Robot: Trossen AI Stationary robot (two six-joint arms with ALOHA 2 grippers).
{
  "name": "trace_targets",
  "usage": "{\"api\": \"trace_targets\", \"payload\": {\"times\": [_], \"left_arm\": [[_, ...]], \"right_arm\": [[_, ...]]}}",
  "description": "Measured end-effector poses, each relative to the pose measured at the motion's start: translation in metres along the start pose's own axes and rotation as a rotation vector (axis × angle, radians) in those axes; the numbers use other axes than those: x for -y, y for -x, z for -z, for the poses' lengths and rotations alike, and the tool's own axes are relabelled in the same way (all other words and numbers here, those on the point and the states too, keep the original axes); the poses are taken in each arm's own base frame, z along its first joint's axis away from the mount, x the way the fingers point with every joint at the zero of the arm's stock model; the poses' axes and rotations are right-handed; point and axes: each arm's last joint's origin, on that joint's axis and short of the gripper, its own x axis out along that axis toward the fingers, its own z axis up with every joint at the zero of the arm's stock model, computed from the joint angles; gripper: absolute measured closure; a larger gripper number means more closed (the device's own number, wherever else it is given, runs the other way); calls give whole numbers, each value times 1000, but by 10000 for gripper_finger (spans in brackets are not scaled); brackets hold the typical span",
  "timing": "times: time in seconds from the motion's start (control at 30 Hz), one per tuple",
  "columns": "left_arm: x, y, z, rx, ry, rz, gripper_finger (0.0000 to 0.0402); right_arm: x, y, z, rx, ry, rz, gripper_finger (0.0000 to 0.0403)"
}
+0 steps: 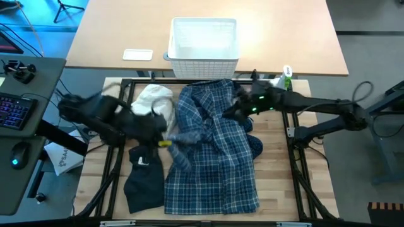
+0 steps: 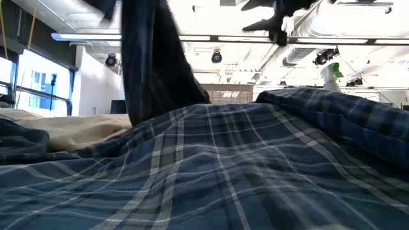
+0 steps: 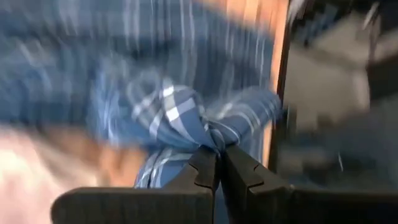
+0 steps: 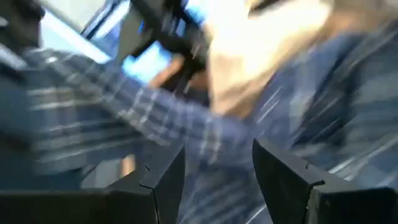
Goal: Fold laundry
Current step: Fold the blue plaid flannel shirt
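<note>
left gripper (image 3: 219,163): fingers pinched tight on a bunched fold of the plaid shirt (image 1: 214,148), over the shirt's left edge | right gripper (image 4: 217,168): fingers spread apart, nothing between them, above the shirt's upper right part | plaid shirt: spread across the table's middle | dark garment (image 1: 144,180): just left of the shirt | cream cloth (image 1: 154,98): beside the shirt's upper left part

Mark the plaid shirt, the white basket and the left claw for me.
plaid shirt (image 1: 214,157): high view, middle of its body.
white basket (image 1: 203,62): high view, front wall.
left claw (image 3: 219,163): left wrist view, tips shut on plaid cloth.
</note>
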Motion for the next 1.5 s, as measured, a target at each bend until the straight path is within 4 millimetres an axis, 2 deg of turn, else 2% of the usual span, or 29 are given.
{"api": "trace_targets", "payload": {"times": [0.17, 0.27, 0.4, 0.5, 0.57, 0.83, 0.9, 0.97, 1.03, 1.13, 1.23, 1.37, 1.5], "left_arm": [[19, -31, 11, -269, -10, 54, 401], [34, -45, 19, -421, -30, 134, 401], [49, -48, 38, -620, -15, 193, 401], [56, -37, 46, -611, 24, 181, 401], [54, -25, 47, -540, 59, 151, 401], [40, 30, 45, -176, 197, 63, 401], [37, 42, 44, -97, 197, 57, 401], [34, 49, 44, -56, 209, 61, 401], [34, 55, 46, -59, 234, 84, 401], [36, 60, 52, -137, 273, 145, 401], [41, 61, 57, -222, 292, 188, 401], [48, 55, 59, -293, 299, 202, 401], [54, 47, 58, -308, 268, 188, 401]], "right_arm": [[17, -70, 23, -195, -51, -6, 238], [26, -109, 36, -218, -81, -7, 250], [40, -148, 55, -181, -190, 84, 265], [49, -169, 71, -190, -240, 133, 275], [50, -182, 75, -196, -237, 142, 279], [50, -231, 59, -158, -146, 152, 286], [52, -237, 51, -187, -113, 151, 286], [53, -234, 42, -239, -81, 189, 286], [46, -222, 31, -314, -5, 204, 286], [33, -198, 9, -430, 102, 138, 286], [25, -183, -4, -509, 137, 81, 286], [20, -186, -15, -396, 64, 78, 286], [24, -209, -7, -212, 4, 31, 299]]}}
